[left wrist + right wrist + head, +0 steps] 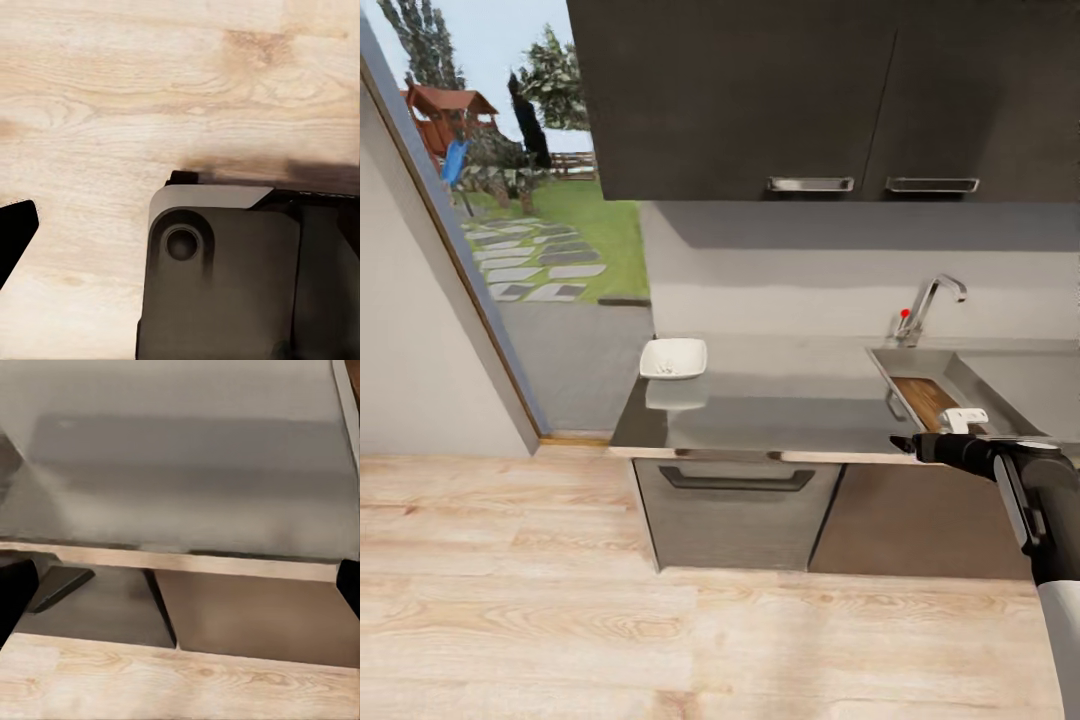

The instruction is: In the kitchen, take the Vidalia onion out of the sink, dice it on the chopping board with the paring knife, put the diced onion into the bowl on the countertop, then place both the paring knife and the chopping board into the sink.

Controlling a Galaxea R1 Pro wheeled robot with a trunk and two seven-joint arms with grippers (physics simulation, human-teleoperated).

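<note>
Resting in the sink point(1000, 375), chopping board point(923, 398) just behind right gripper point(908, 443) | grip: can't tell | bowl point(673, 358) far off | writing: unseen

The shallow white square bowl point(673, 358) sits on the long shiny grey countertop point(780, 415), near its left end. Well to its right lies the rectangular recessed sink point(960, 385), the chrome tap point(930, 305) behind it. In the sink lies the dark brown wooden chopping board point(926, 400). Below the countertop stand the dark lower cabinets point(740, 510) on the pale wood floor point(560, 620).
</note>
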